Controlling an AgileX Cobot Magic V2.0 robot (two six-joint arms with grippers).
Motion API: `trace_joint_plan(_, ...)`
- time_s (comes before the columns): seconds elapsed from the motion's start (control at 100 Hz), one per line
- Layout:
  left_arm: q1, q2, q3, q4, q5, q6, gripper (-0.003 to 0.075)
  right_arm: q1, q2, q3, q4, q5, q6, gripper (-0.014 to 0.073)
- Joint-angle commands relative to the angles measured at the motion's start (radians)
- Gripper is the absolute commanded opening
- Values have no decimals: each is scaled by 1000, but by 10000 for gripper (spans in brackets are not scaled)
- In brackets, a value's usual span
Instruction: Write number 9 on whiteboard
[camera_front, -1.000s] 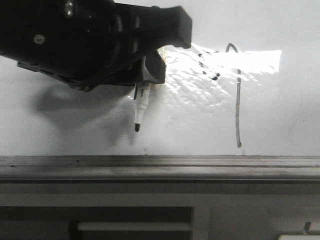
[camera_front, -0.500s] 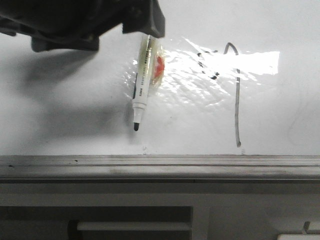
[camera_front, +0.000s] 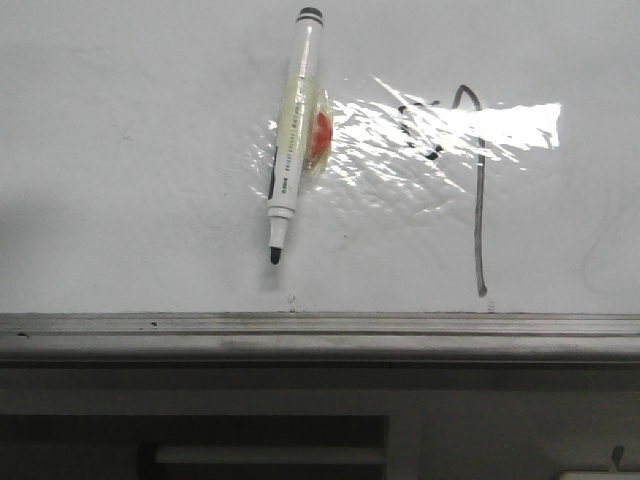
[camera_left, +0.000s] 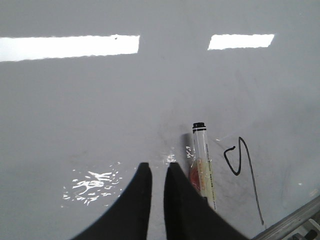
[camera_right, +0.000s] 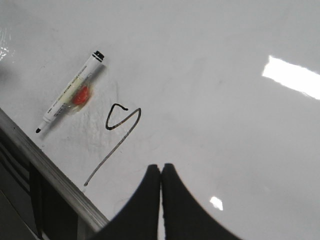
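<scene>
A: What's the biggest thing there?
B: The large glossy white whiteboard (camera_front: 140, 180), serving as the surface, with a grey metal ledge (camera_front: 320, 335) along its near edge and a bright glare patch right of centre.

A: And on it?
B: A white marker pen with a black tip (camera_front: 292, 135) lies near the middle, tip toward the ledge. Just right of it sits the thin black number 9 (camera_front: 470, 170): a long stroke with a small loop.

A: The arms?
B: The left end effector (camera_left: 154, 172) is narrowly parted, holding nothing, drawn back from the pen. The right end effector (camera_right: 161, 172) is closed, empty.
</scene>
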Motion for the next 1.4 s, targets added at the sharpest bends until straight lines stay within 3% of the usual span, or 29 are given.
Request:
trace_joint_plan(0.0, -9, -59, 6, 30, 22, 10, -20, 0, -41, 0, -53, -53, -1, -50)
trace_joint_plan(0.6, -9, -93, 26, 12, 13, 10, -20, 0, -80, 2, -53, -36, -1, -50)
trace_joint_plan(0.78, 16, -96, 92, 142, -101, 23, -20, 0, -80, 2, -55, -36, -1, -50)
trace_joint_plan(0.89, 106, -96, 181, 364, -110, 1, -20, 0, -80, 2, -55, -36, -1, -50)
trace_joint_plan(1.26, 496, -238, 460, 982, -99, -596, -20, 0, -80, 2, -55, -36, -1, -50)
trace_joint_plan(1.39, 676, -319, 498, 1128, 38, -765, -20, 0, -80, 2, -55, -36, -1, -50)
